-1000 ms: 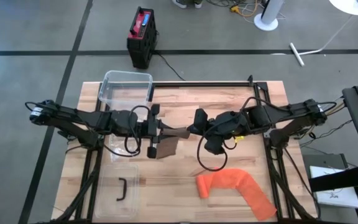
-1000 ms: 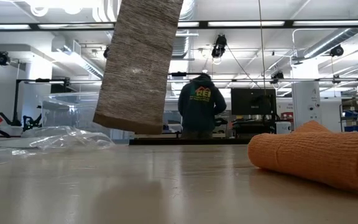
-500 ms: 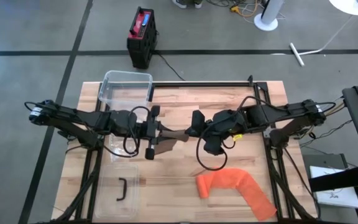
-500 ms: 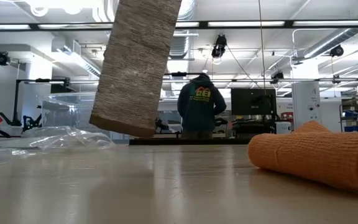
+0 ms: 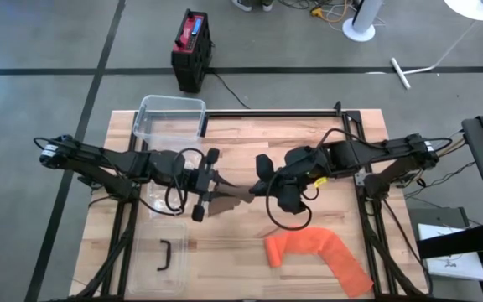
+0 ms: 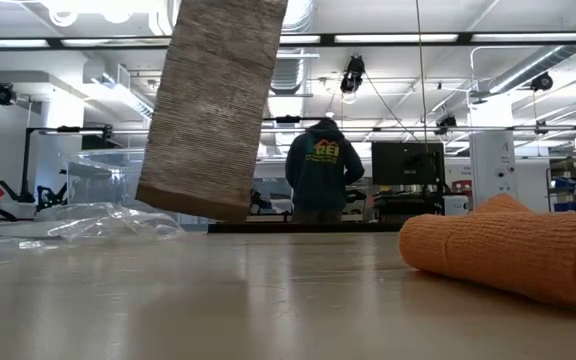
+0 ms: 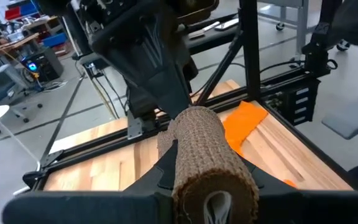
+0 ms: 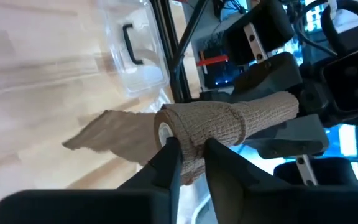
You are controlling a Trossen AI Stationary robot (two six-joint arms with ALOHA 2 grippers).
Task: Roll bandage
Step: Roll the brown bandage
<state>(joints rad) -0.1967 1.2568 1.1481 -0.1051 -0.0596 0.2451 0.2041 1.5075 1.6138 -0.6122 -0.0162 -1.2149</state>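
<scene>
A brown bandage (image 5: 230, 191), mostly wound into a roll (image 7: 205, 152), hangs in the air between my two grippers above the middle of the table. My left gripper (image 5: 212, 183) is shut on the roll's left end and my right gripper (image 5: 257, 180) is shut on its right end. The bandage's loose tail (image 6: 213, 110) hangs down from the roll, and its lower edge (image 6: 190, 202) is clear of the table top. An orange bandage (image 5: 317, 252) lies loose on the table near the front right. My left gripper pinches the roll's left end (image 7: 211, 198) between its two fingers. They come in roughly level from the table's left and lie along the roll, which is lifted clear. My right gripper pinches the roll near its right, open end (image 8: 188, 144) between its two fingers (image 8: 166, 163). They come from the table's right, slanting down, and lie across the roll. The tail (image 8: 107, 140) hangs slack below this end.
A clear plastic box (image 5: 173, 117) stands at the table's far left and its lid (image 5: 162, 252) with a dark handle lies near the front left. A person (image 6: 318, 170) stands in the room far behind the table.
Both grippers have moved a little toward the table's front and turned at the wrist, the right one more than the left. The roll has turned with them, and the hanging tail has swung a little toward the table's left, still clear of the table top.
</scene>
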